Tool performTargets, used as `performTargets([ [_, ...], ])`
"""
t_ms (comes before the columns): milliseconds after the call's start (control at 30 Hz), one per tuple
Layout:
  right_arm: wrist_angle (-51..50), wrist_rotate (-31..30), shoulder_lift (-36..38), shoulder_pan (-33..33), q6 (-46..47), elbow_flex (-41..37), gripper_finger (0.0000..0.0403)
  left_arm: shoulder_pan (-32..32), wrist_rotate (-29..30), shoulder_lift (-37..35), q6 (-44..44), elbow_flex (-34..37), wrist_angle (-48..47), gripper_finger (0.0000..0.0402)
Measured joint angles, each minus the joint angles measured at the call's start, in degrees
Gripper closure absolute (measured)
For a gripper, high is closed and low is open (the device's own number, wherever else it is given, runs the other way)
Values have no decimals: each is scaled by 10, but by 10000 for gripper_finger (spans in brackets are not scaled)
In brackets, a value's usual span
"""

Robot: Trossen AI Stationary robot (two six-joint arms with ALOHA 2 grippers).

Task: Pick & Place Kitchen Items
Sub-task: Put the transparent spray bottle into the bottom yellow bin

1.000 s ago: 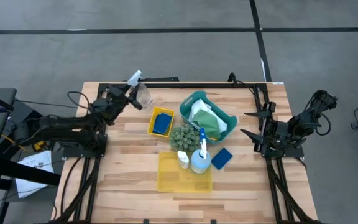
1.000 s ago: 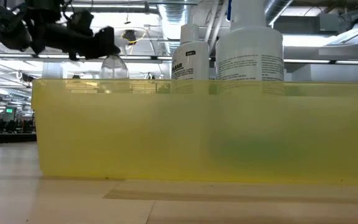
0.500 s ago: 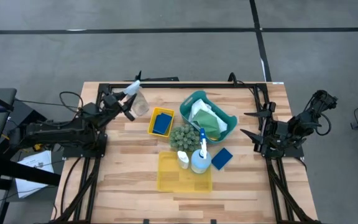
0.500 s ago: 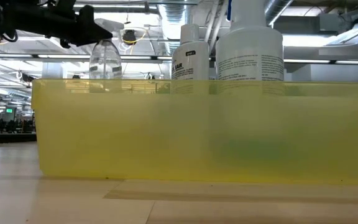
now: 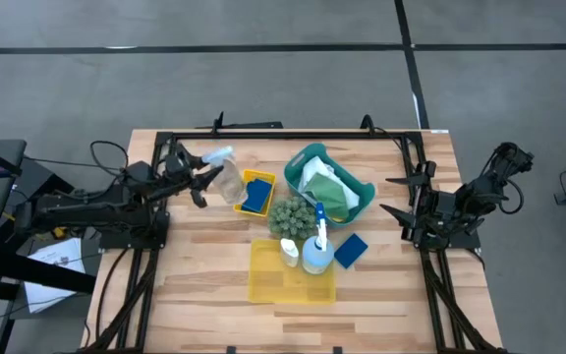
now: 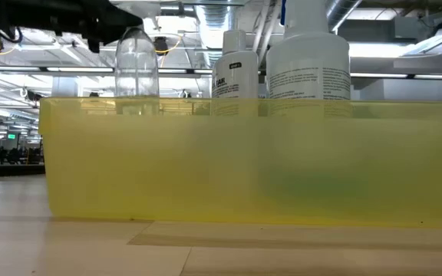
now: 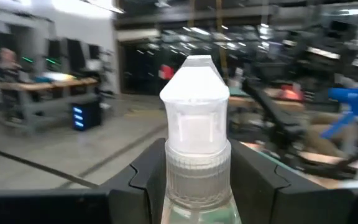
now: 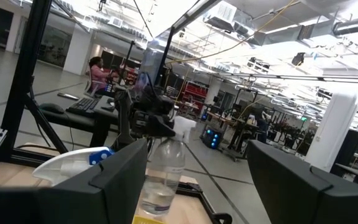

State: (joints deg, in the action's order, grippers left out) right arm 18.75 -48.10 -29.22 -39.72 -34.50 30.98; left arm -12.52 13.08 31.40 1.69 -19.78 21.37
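A clear spray bottle (image 5: 229,183) with a white cap (image 7: 194,93) hangs upright at the table's left, beside the small yellow bin (image 5: 245,183) that holds a blue sponge (image 5: 255,197). My left gripper (image 5: 207,177) is shut on it. In the low view the bottle (image 6: 136,65) shows above the large yellow bin's wall, its base hidden. My right gripper (image 5: 401,197) waits open over the table's right edge, holding nothing. A blue-topped spray bottle (image 5: 317,246), a small white bottle (image 5: 290,251) and another blue sponge (image 5: 350,249) stand near the large yellow bin (image 5: 291,280). My left gripper pinches the bottle's ribbed neck (image 7: 194,180), just under the white cap, between its two fingers (image 7: 143,183). The fingers come in about level from the table's left side. The bottle hangs upright below the hold, and in the right wrist view its base (image 8: 155,205) seems clear of the table.
A teal basket (image 5: 360,189) with white cloths and green pieces sits at the far middle. A green bumpy ball (image 5: 288,214) lies between it and the large yellow bin. Black frame rails (image 5: 293,135) run along the table's far, left and right edges.
My left gripper has carried the clear bottle from the far left corner toward the table's near edge and the small yellow bin, rising a little. It has swung round sideways, still about level, and the bottle has stayed about upright. The hold stays shut.
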Motion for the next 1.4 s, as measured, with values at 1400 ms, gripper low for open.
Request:
performTargets([
  [1400, 1, 0, 0, 0, 0, 0, 135, 90, -345, 127, -67, -36, 133, 269],
])
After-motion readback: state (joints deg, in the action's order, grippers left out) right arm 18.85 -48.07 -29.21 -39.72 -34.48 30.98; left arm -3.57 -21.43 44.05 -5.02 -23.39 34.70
